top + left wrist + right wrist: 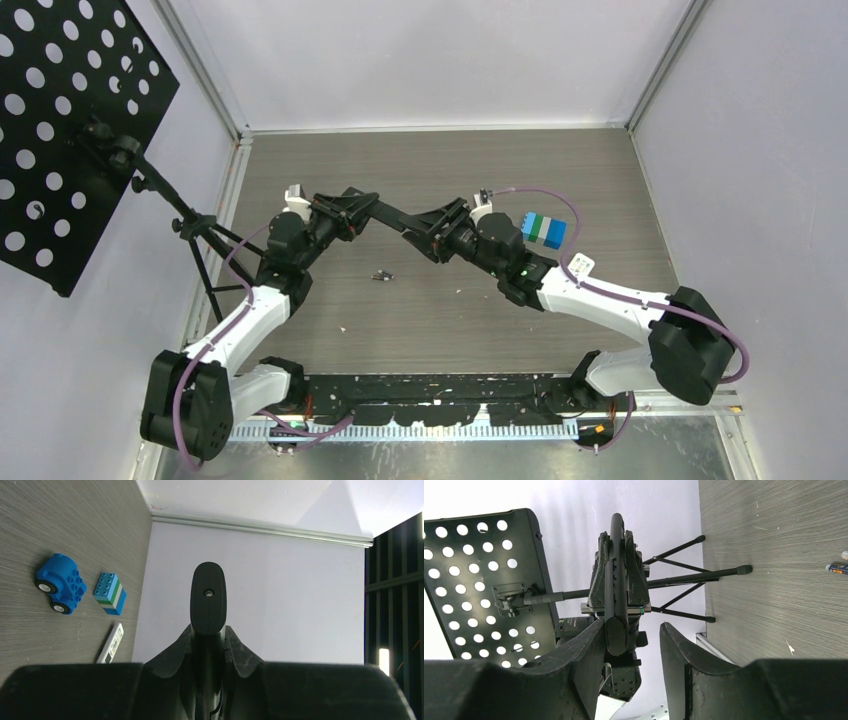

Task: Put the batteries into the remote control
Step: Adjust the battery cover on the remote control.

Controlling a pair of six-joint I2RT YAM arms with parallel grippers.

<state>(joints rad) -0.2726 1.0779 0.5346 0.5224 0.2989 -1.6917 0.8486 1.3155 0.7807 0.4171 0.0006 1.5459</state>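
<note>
Top external: left gripper [358, 212] clenched on remote control [400, 220] mid-frame; right gripper [440, 228] jaws parted around its other end; batteries [382, 275] on table [450, 170], lower centre, apart from both grippers.

Colours we see on the grey, wood-grained table [450, 330]
We note a black remote [208, 610], a blue toy car [59, 582], a brick stack [110, 593] banded blue, white and green, and a black panel [70, 130] dotted with round holes.
</note>
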